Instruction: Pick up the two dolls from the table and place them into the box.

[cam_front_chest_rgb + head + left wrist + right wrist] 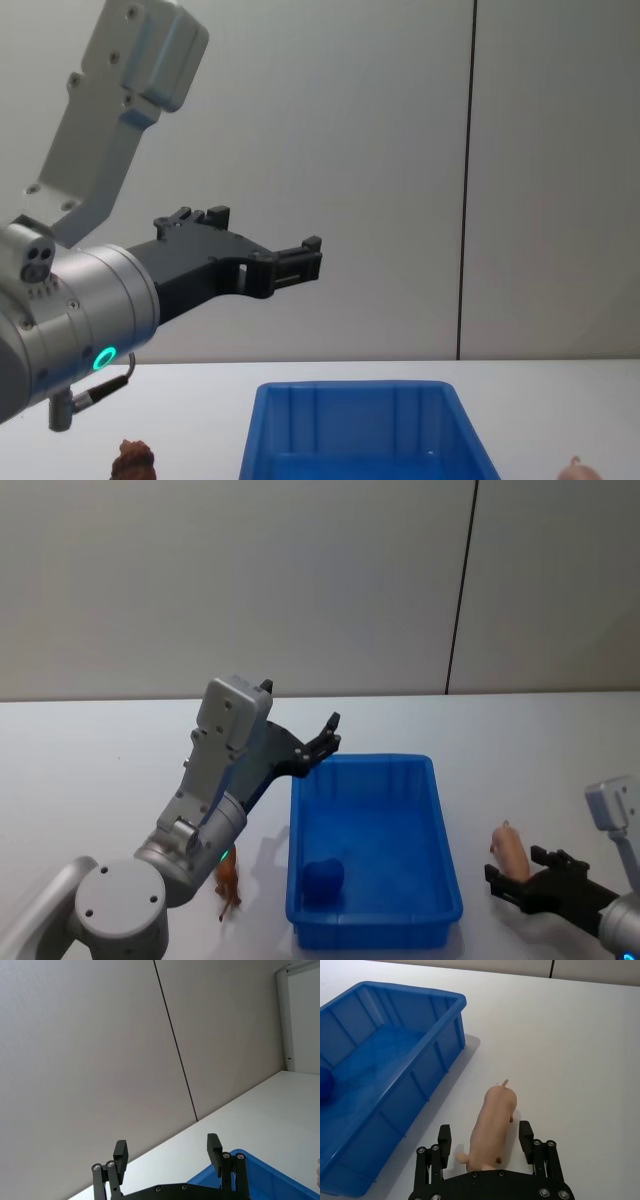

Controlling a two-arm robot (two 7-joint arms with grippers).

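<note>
The pale pinkish doll lies on the white table to the right of the blue box. My right gripper is open and low over the table, one finger on each side of that doll with small gaps. The reddish-brown doll stands on the table left of the box, partly behind my left arm, and its top shows in the chest view. My left gripper hangs raised over the box's far left corner, open and empty.
A dark blue rounded object lies in the box near its front left corner. A grey wall with a vertical seam stands behind the table. Bare tabletop stretches beyond the box and to its right.
</note>
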